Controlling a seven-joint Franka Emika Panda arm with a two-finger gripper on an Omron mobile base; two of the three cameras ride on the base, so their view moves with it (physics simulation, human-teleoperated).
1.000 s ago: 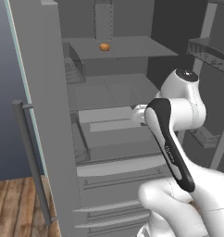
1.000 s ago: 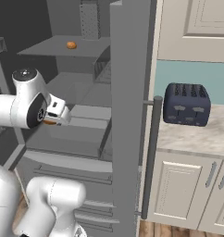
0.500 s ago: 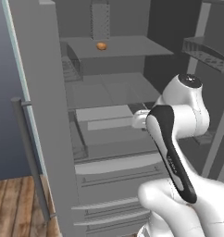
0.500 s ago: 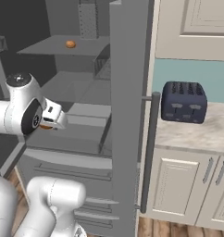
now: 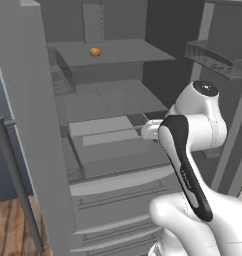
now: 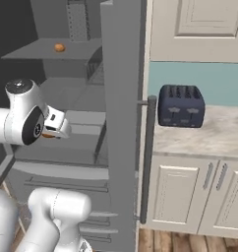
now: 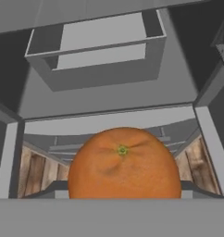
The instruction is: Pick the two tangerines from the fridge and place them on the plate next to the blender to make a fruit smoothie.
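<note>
— Across the whole front stands the fridge (image 5: pixel 38 125), door swung wide, grey shelves and drawers bare to the room. Where's the arm?

— Folded in front of the middle shelves, with the claw (image 6: pixel 53 129) turned back toward the drawers. Right of the fridge, the bench (image 6: pixel 209 133) carries a dark toaster (image 6: pixel 181 106).

— And the fruit?

— One tangerine (image 7: pixel 124 163) sits right under the hand camera, stem scar facing it, pinched in the claw; from the right base view a sliver of orange shows just behind the white hand. So the claw is closed around that tangerine, not gaping.

— The second?

— Small, far back on the upper shelf (image 5: pixel 108 52): the other tangerine (image 5: pixel 95 51), lying alone.

— So which step is this?

— I'd judge the first fruit is picked and is being carried out. Neither plate nor blender is visible from where the base stands.

— Next move, then?

— Pull the hand clear of the shelves and door edge without loosening, then likely drive toward the plate. Afterwards, return for the one up top.
</note>
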